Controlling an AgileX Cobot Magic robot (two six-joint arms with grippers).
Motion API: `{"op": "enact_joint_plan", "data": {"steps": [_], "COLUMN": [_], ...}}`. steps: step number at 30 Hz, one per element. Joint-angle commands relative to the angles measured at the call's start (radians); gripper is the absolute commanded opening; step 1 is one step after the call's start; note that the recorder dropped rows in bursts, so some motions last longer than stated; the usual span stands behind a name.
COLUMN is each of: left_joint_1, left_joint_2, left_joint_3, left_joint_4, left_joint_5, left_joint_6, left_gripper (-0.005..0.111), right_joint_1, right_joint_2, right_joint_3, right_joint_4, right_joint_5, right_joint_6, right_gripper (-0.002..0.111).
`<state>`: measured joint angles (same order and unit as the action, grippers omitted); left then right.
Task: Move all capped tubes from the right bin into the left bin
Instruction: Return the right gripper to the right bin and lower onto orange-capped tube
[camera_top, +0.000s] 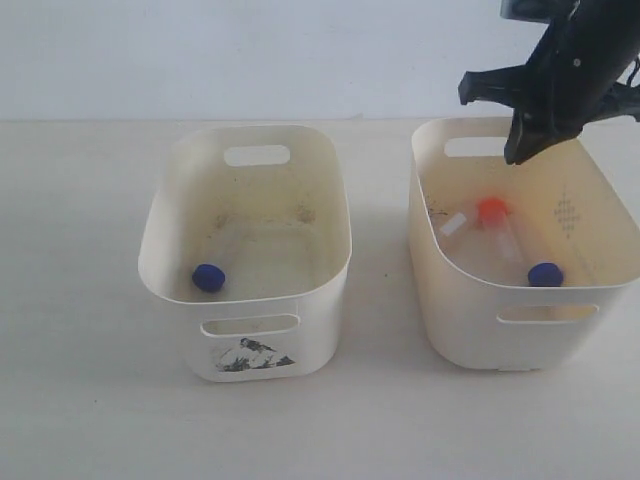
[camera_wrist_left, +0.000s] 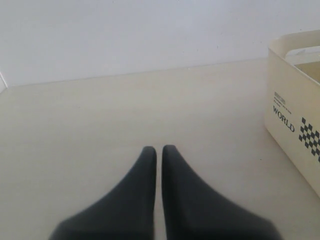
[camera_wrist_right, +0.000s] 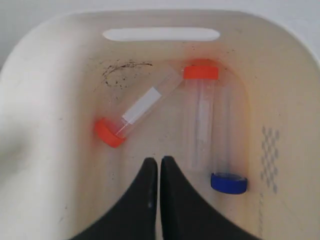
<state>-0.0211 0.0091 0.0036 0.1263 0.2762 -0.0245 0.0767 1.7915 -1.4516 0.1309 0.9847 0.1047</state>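
The right bin (camera_top: 520, 340), marked with a dotted diamond (camera_top: 567, 215), holds clear tubes. In the right wrist view one tube (camera_wrist_right: 145, 105) lies slantwise with an orange-red cap (camera_wrist_right: 107, 132). Beside it lie two more tubes, one with a blue cap (camera_wrist_right: 228, 182) and one with an orange-red cap (camera_wrist_right: 201, 71). My right gripper (camera_wrist_right: 159, 160) hangs shut and empty above them, over the bin's back rim (camera_top: 515, 155). The left bin (camera_top: 250, 360), with a sticker, holds one blue-capped tube (camera_top: 208, 277). My left gripper (camera_wrist_left: 159, 149) is shut over bare table.
Both bins stand on a pale table (camera_top: 80, 400) with a narrow gap (camera_top: 380, 300) between them. A white wall (camera_top: 250, 50) closes the back. The left wrist view shows a bin wall (camera_wrist_left: 295, 100) with a chequered "WORLD" print off to one side.
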Motion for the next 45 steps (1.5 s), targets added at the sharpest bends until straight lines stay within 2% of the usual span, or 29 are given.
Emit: {"op": "enact_joint_plan", "data": {"steps": [1,6,12,35,36,40,45], "left_joint_1": [0.001,0.001,0.001,0.001,0.001,0.001,0.001], "left_joint_2": [-0.002,-0.002,-0.002,-0.002,-0.002,-0.002,-0.002], "left_joint_3": [-0.004,-0.004,-0.004,-0.004,-0.004,-0.004,-0.004], "left_joint_4": [-0.007,-0.007,-0.007,-0.007,-0.007,-0.007,-0.007], "left_joint_5": [-0.016,-0.016,-0.016,-0.015,-0.015,-0.015,-0.015], "left_joint_6": [-0.012,-0.012,-0.012,-0.012,-0.012,-0.012,-0.012], "left_gripper": [0.004,0.004,0.004,0.004,0.004,0.004,0.004], "right_joint_1": [-0.008,-0.001,0.044,0.046,0.051,0.062,0.062], "right_joint_2": [-0.003,0.004,0.036,0.143,0.15,0.164,0.165], "right_joint_3": [0.067,0.106,0.106,0.104,0.104,0.104,0.104], "right_joint_4": [-0.009,0.027,0.009,-0.036,-0.038,-0.049,-0.054], "right_joint_5": [-0.076,-0.124,-0.15,-0.214,-0.214,-0.231,-0.251], "right_joint_6": [0.018,0.043,0.045,0.07,0.067,0.041,0.041], "right_gripper": [0.002,0.003,0.038,0.04,0.042,0.067,0.07]}}
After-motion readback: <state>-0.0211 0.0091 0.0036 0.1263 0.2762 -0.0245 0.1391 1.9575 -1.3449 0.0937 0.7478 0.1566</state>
